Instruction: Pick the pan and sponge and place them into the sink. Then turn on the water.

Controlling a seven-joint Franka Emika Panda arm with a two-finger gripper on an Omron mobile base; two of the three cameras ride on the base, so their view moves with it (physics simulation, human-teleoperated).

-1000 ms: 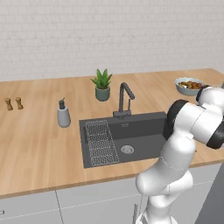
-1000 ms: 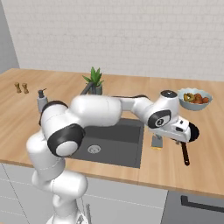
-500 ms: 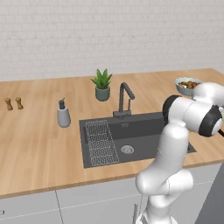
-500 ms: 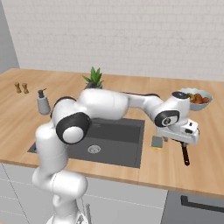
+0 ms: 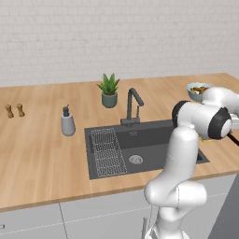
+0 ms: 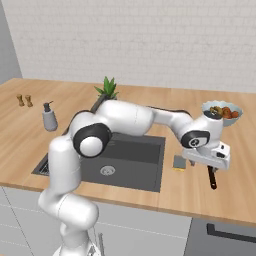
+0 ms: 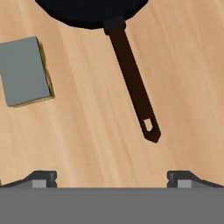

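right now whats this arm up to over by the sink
The arm has its hand open and empty above the counter to the right of the sink, looking down on the pan handle and the sponge beside it. Both lie on the wood, not yet picked up. The sink holds neither.

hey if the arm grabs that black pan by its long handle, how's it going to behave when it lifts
The pan will probably tip bowl-down, since its wide round body sits at one end of a long thin handle. The handle looks narrow and smooth, so it may twist between the fingers. It looks rigid, so it should not flex.
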